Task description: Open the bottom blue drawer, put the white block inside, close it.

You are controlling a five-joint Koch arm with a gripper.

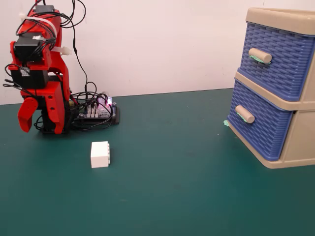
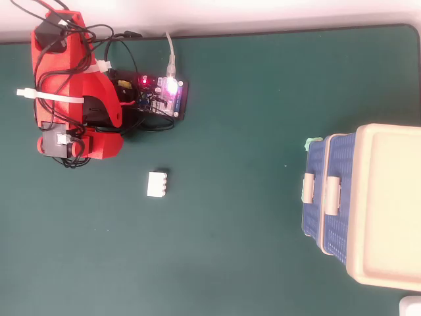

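The white block (image 1: 100, 154) lies alone on the green mat, in front of the arm's base; it also shows in the overhead view (image 2: 157, 184). The bottom blue drawer (image 1: 261, 130) is shut in the beige frame at the right, its beige handle (image 1: 244, 114) pointing at the mat. From above, its front (image 2: 316, 197) sits left of the upper drawer's front. My red gripper (image 1: 29, 125) hangs down at the far left with the arm folded, well apart from block and drawer. Both jaws show clearly, and nothing is held.
The upper blue drawer (image 1: 278, 59) is shut too. A lit circuit board (image 1: 96, 112) with loose cables sits beside the arm's base. A small mint-green scrap (image 1: 226, 123) lies at the frame's front corner. A white wall stands behind the mat.
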